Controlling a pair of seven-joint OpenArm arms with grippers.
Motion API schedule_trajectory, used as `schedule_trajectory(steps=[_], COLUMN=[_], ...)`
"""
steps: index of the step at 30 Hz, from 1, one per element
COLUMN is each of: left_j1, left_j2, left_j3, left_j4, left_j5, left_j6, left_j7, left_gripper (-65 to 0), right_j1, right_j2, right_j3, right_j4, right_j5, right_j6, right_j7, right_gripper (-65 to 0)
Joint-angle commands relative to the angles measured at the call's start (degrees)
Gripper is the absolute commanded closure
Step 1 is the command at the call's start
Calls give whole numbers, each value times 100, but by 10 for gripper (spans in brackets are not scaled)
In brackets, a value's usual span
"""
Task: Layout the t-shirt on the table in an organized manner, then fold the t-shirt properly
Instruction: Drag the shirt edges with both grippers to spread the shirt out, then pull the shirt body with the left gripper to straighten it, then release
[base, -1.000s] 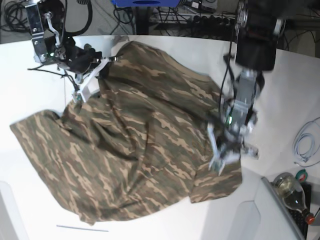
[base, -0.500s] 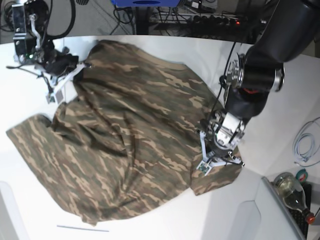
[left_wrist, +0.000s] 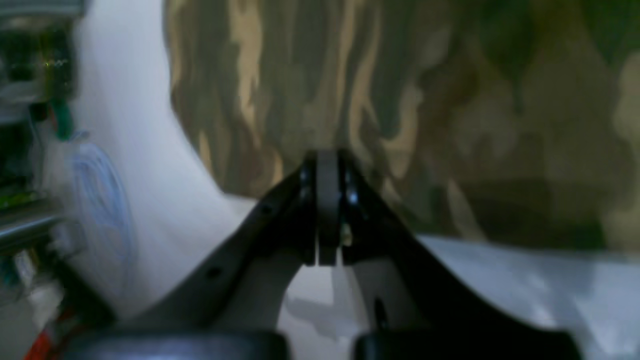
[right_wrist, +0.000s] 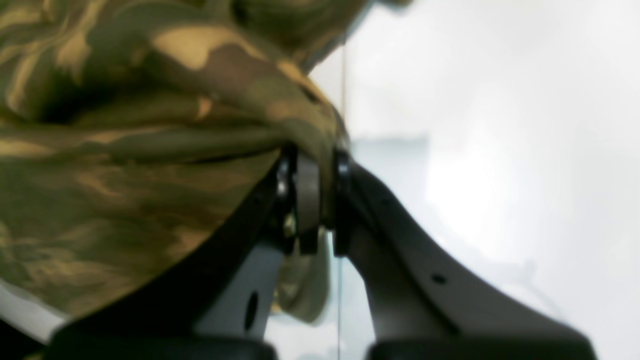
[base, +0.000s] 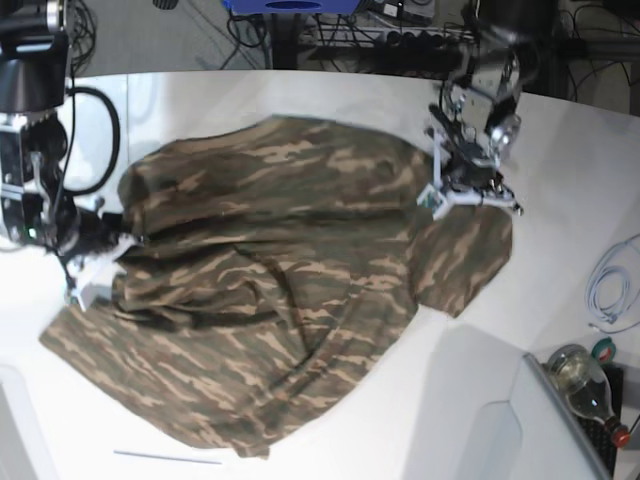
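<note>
1. The soft camouflage-print t-shirt (base: 270, 290) in olive, brown and tan lies spread over the middle of the large white smooth desk (base: 560, 190), between the two claws. It is rumpled, with a ridge of folds running through its middle, and is not yet squared up.
2. The right claw (base: 95, 265) sits at one side edge of the shirt. The right wrist view shows its jaws nearly closed, with a bunched fold of cloth pinched between them (right_wrist: 315, 165).
3. The left claw (base: 462, 180) is at the opposite edge, near the sleeve. In the left wrist view its jaws are pressed fully together (left_wrist: 327, 200) with the fabric's edge right at their tips. That view is too blurred to say whether any cloth is caught.
4. Handling, as a judgement: the fabric is light, limp and likely to drag and wrinkle across the smooth top. It should be taken by hems, shoulders or sleeve edges and pulled taut between both claws; a grip in the middle would only bunch it.
5. Beyond the left claw, towards the desk's corner, lie a coiled pale cable (base: 610, 290) and a glass bottle (base: 585, 385), well clear of the shirt.
</note>
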Motion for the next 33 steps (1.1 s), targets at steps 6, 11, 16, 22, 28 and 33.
schedule_trajectory(steps=[6,11,16,22,28,33], left_j1=[-8,-1617,-3288,-4747,-5072,-4246], left_j2=[456,922,1599,1898,1696,1124], left_j3=[12,39,-23,39,47,56], left_j4=[1383,354,-1843,-5483,-7021,-5887], left_j5=[-12,-12,-12,23,32,40], left_j6=[-547,-547,-547,525,1202,1185], left_j7=[243,507,296,-1261,-1929,-1366], left_gripper=[0,0,0,0,0,0], right_j1=[482,-169,-934,-1312,-1030,-283], right_j2=[318,344,335,54,36,177], right_j3=[-197,-223,-214,-47,366,366], right_j4=[40,735,1632,1860,1649,550], right_j5=[-288,-587,-587,-587,-596,-596], right_j6=[22,22,22,22,22,40], right_j7=[344,370,353,370,344,432], right_gripper=[-3,-2,-2,-2,-2,-2])
